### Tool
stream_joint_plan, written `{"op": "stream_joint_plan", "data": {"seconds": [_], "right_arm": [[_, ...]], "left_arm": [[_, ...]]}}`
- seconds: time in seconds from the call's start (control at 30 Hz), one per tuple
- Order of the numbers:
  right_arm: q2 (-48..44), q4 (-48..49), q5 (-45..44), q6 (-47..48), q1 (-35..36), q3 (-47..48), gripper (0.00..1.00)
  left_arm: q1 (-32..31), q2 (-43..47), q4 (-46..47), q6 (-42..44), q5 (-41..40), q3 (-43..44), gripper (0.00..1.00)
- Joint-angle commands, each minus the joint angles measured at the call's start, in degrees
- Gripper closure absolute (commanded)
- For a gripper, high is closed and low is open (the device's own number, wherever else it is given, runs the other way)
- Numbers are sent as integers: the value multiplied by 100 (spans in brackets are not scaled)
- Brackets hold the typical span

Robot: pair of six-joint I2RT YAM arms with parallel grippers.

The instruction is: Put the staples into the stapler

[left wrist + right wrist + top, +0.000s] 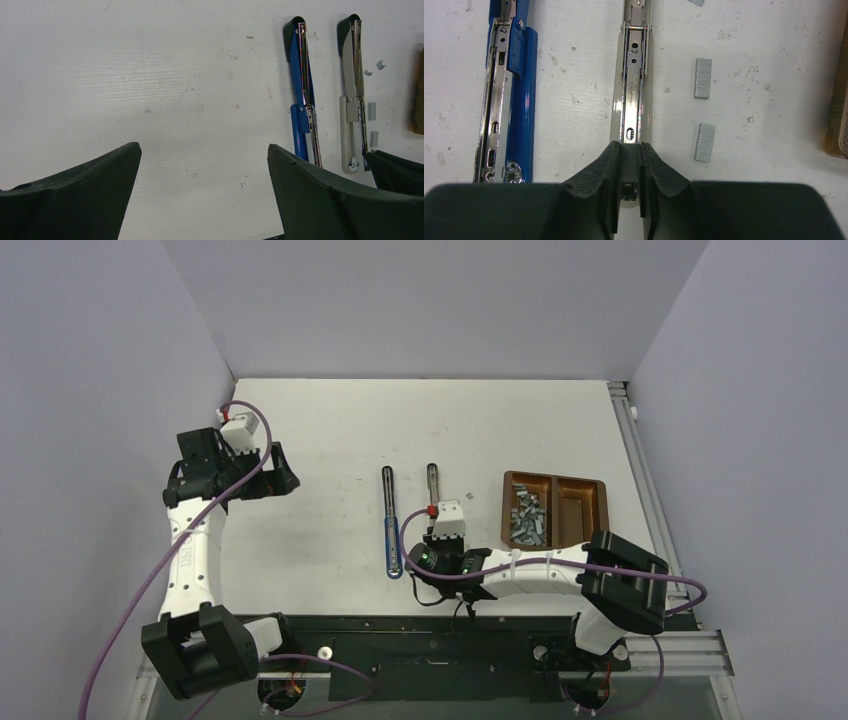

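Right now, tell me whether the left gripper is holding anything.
No: in the left wrist view the left gripper is wide open, with only bare table showing between its jaws.

Shiny staples (527,520) are lying piled in the tray's (581,506) left half. Two strips (702,78) are lying beside the grey stapler (633,100), which is lying opened flat. The right tool (629,151) is pinching a third strip (628,162) over it.
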State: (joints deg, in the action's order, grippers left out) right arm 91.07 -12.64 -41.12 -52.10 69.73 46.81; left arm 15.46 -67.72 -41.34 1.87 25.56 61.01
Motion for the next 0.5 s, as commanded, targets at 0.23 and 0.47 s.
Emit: {"op": "stream_joint_plan", "data": {"seconds": [0.23,0.47], "right_arm": [[68,178,-77,-133,-38,-92,91],[77,181,-70,-125,-40,-93,91]], "left_arm": [[-17,130,161,-91,81,154,4],[-17,126,153,-106,81,162,4]]}}
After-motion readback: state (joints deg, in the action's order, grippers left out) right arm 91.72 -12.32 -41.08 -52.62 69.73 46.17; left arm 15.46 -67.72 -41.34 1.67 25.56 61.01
